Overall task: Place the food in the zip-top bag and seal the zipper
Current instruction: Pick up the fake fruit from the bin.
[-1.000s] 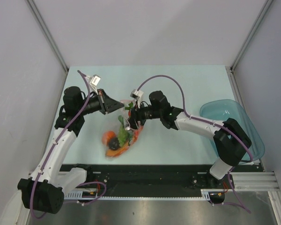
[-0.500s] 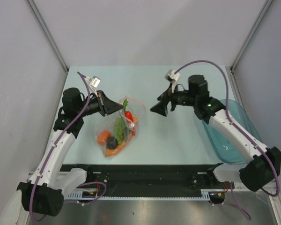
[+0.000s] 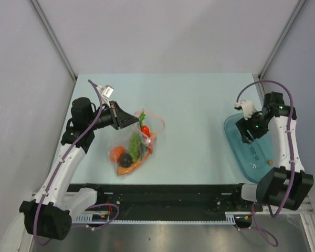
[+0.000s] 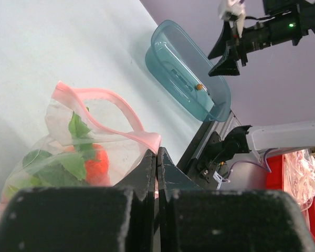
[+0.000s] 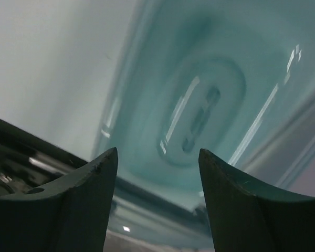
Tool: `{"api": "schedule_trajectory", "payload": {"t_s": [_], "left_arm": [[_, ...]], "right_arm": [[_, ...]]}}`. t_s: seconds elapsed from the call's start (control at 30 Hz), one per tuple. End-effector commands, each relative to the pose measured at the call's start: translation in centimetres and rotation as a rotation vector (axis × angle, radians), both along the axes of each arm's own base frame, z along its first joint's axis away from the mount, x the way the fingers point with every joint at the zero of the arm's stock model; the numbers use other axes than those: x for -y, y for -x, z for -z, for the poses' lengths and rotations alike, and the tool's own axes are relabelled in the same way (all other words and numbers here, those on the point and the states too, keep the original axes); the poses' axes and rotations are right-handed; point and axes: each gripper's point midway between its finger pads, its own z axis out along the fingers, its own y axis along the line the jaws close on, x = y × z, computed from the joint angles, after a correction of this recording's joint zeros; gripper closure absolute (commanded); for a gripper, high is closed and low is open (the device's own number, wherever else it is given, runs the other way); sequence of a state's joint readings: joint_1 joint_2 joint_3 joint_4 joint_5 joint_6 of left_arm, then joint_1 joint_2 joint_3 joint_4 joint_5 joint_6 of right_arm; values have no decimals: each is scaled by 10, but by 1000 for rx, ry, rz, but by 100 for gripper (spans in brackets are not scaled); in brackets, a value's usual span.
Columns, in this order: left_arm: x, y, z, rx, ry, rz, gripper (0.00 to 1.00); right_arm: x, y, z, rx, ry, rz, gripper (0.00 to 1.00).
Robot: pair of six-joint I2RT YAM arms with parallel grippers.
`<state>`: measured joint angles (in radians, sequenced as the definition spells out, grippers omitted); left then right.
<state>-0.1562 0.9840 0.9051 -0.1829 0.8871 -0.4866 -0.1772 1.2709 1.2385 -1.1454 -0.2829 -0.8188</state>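
Zip-top bag [image 3: 135,143] sits on the tabletop [image 3: 199,105] left of center, mouth gaping, with the food [image 3: 117,153] inside. Left claw [image 3: 135,120] is pinched tight on a corner of the pink zipper [image 4: 121,113]. Right claw [image 3: 248,137] hangs open over the teal bowl [image 3: 252,168].

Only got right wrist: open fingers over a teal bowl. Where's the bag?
Observer: The zip-top bag lies on the left side of the table, food inside.
Operator: Left arm on it?
Observer: The left gripper is shut on the zipper at the mouth's edge.
Operator: Anything in the bowl?
Observer: One small brown piece, toward the near end of the teal bowl.
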Motion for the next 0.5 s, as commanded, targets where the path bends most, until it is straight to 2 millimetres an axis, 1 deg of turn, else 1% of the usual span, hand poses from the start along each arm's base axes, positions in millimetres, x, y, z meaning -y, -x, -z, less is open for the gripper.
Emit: {"api": "schedule_trajectory", "payload": {"t_s": [0.0,0.07,0.1,0.13,0.17,0.2,0.23,0.27,0.3,0.47], "left_arm": [[1,-3,-11,76,2,23,100],[1,-4,-11,74,4,19,100],[1,-4,-12,77,5,19,100],[1,-5,-11,75,7,17,100],[2,-5,-12,71,11,17,100],[2,-6,-11,68,11,14,100],[2,-5,-12,67,12,15,100],[2,-5,-12,70,11,16,100],[1,-6,-12,68,6,12,100],[1,-4,-12,72,-4,11,100]], "right_arm": [[86,48,18,-255,264,-40,37],[106,43,27,-278,293,-35,39],[120,46,29,-302,332,-10,41],[127,42,38,-323,333,-7,42],[134,35,41,-305,351,1,43],[140,35,47,-325,365,9,46],[145,34,56,-343,367,15,46],[150,28,61,-334,381,15,47],[154,27,65,-339,391,17,48],[161,21,94,-364,395,20,50]]}}
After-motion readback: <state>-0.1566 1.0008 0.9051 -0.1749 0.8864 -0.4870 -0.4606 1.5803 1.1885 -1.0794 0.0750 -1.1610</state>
